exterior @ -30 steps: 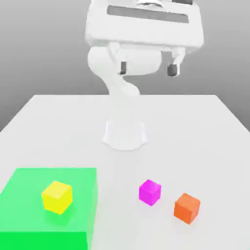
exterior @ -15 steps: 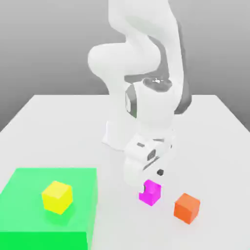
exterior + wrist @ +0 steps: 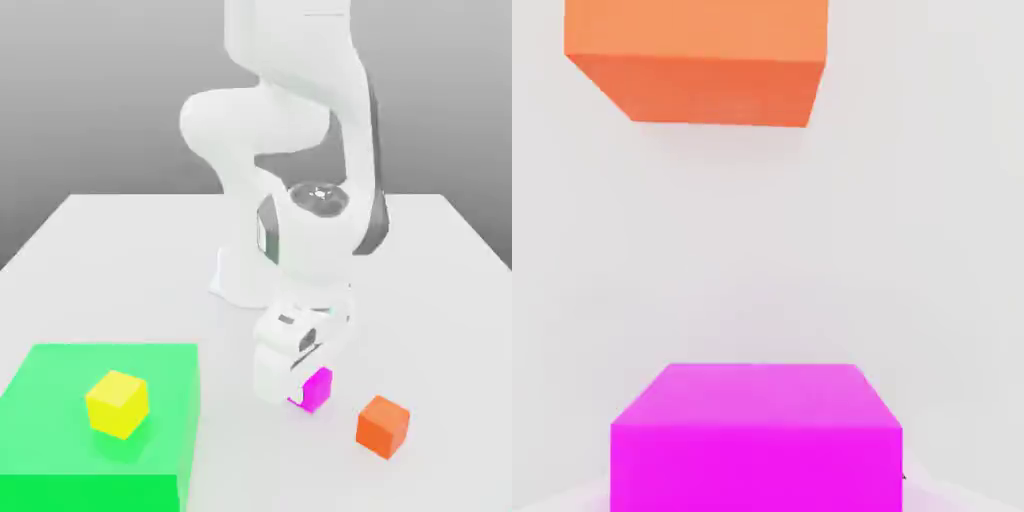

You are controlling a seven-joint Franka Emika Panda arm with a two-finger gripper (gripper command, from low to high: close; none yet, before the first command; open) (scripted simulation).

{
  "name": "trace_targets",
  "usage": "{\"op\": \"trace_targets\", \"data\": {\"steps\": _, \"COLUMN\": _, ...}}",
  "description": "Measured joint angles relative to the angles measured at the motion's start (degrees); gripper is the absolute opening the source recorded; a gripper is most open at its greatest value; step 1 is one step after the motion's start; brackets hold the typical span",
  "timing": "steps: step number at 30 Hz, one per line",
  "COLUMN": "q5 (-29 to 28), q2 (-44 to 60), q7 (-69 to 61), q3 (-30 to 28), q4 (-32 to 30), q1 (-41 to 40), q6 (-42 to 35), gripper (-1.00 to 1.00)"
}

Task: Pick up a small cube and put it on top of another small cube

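Claw [image 3: 300, 385] lowered since 0.5 s ago, covering magenta cube [image 3: 316, 389]

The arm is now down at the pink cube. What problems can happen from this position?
1. The orange cube sits close beside the magenta cube, on the exterior view's right; a sideways move could knock it.
2. The pincer hides most of the magenta cube, so an off-centre grip might tip it or let it slip.
3. The yellow cube stands on a raised green block; carrying low could hit it.
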Motion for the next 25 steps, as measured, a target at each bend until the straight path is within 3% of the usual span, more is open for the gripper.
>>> {"op": "trace_targets", "data": {"steps": 4, "q5": -0.6, "q2": -7.0, "q7": 1.2, "q3": -1.0, "q4": 0.1, "q1": -0.3, "q6": -7.1, "gripper": -1.00}}
{"op": "trace_targets", "data": {"steps": 17, "q5": -1.5, "q2": -10.6, "q7": 17.0, "q3": -10.9, "q4": 25.7, "q1": -19.9, "q6": -36.2, "gripper": -1.00}}
{"op": "trace_targets", "data": {"steps": 21, "q5": 0.3, "q2": -4.8, "q7": 16.7, "q3": -11.3, "q4": 25.5, "q1": -20.5, "q6": -30.3, "gripper": -1.00}}
{"op": "trace_targets", "data": {"steps": 22, "q5": 0.6, "q2": -3.8, "q7": 16.5, "q3": -11.0, "q4": 25.2, "q1": -20.8, "q6": -29.0, "gripper": 1.00}}
{"op": "trace_targets", "data": {"steps": 25, "q5": 0.6, "q2": -3.8, "q7": 16.5, "q3": -11.0, "q4": 25.2, "q1": -20.8, "q6": -29.0, "gripper": 1.00}}
